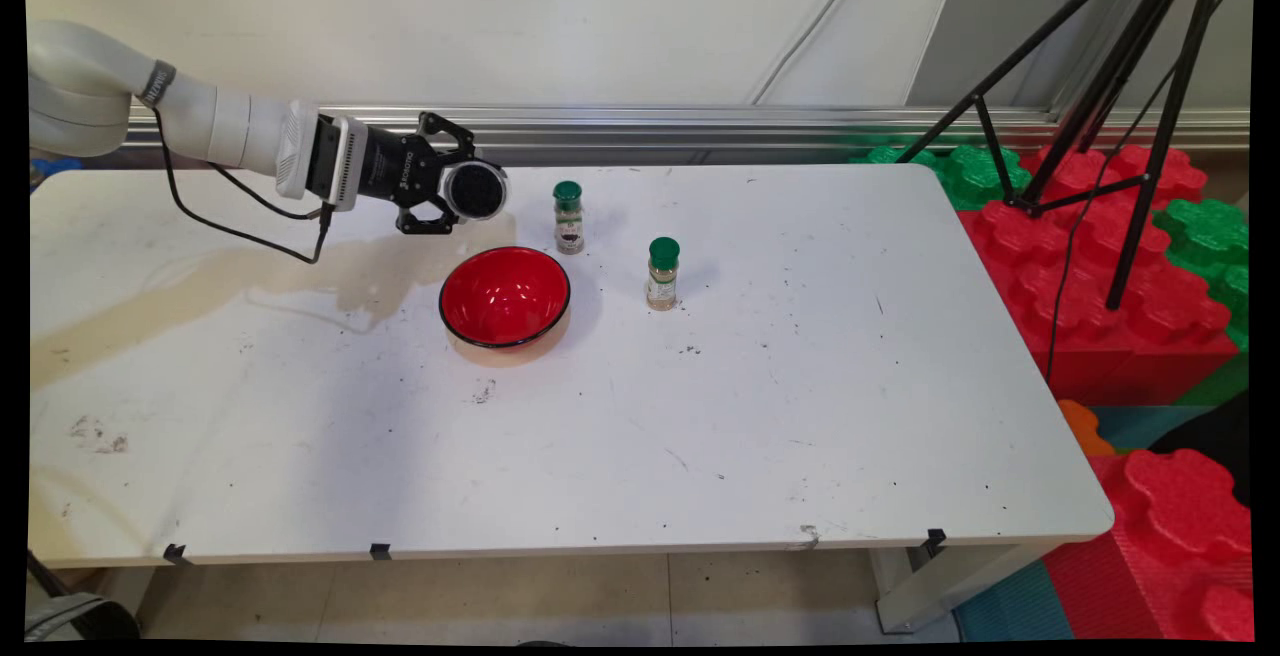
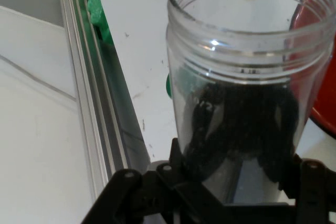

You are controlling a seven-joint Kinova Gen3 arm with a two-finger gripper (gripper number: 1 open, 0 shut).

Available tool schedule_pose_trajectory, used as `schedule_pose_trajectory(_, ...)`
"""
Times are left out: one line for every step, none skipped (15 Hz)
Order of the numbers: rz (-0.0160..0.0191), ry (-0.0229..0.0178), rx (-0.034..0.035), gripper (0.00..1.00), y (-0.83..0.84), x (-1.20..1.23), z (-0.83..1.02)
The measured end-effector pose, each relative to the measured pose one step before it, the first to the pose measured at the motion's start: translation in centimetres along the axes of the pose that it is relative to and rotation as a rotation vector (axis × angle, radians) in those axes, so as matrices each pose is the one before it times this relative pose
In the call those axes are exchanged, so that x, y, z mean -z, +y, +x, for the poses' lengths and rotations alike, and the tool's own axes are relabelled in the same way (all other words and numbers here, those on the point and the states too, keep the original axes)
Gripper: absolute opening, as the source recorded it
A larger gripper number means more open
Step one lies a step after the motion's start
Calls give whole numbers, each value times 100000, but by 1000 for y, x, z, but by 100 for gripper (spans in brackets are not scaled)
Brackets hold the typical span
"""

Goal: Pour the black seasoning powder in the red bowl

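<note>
My gripper [image 1: 452, 192] is shut on a clear plastic jar [image 1: 476, 190], held roughly upright with the open mouth pointing up. It hangs just above the far left rim of a red bowl [image 1: 505, 296]. In the hand view the jar [image 2: 247, 66] fills the middle, its threaded mouth at the top, with a dark mass showing through its lower part. The gripper [image 2: 236, 195] clasps its base, and the bowl [image 2: 324, 82] shows at the right edge. Two small green-capped spice bottles stand upright: one [image 1: 568, 218] right of the jar, the other [image 1: 662, 274] right of the bowl.
An aluminium rail [image 1: 700, 121] runs along the wall behind the table [image 1: 700, 436]. A black tripod [image 1: 1110, 116] stands over red and green foam blocks [image 1: 1120, 276] off the table's right end. Dark specks are scattered on the table round the bowl.
</note>
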Motion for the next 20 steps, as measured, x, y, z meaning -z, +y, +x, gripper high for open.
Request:
schedule_pose_trajectory(195,-248,-1707,0,62,8,46)
schedule_pose_trajectory(112,-298,-1782,0,91,38,43)
schedule_pose_trajectory(97,-332,-1658,0,99,69,30)
schedule_pose_trajectory(63,-378,-1973,0,99,45,30)
schedule_pose_trajectory(70,-437,-1908,0,107,43,20)
schedule_pose_trajectory(11,-368,-1619,0,92,11,16)
schedule_pose_trajectory(-3,-262,-1031,0,67,12,5)
schedule_pose_trajectory(44,-462,-1560,0,94,37,6)
schedule_pose_trajectory(7,-296,-1017,0,55,8,-1)
schedule_pose_trajectory(53,-413,-1583,0,57,-17,8)
schedule_pose_trajectory(50,-276,-1065,0,33,-5,9)
schedule_pose_trajectory(102,-398,-1639,0,34,-20,23)
schedule_pose_trajectory(66,-259,-1059,0,23,-13,13)
schedule_pose_trajectory(145,-379,-1731,0,14,-24,32)
schedule_pose_trajectory(177,-411,-2009,0,22,-5,42)
schedule_pose_trajectory(194,-395,-2046,0,17,-1,34)
schedule_pose_trajectory(170,-277,-1820,0,17,9,32)
schedule_pose_trajectory(119,-196,-1153,0,10,11,19)
schedule_pose_trajectory(172,-224,-1828,0,23,24,35)
schedule_pose_trajectory(93,-117,-1152,0,18,16,23)
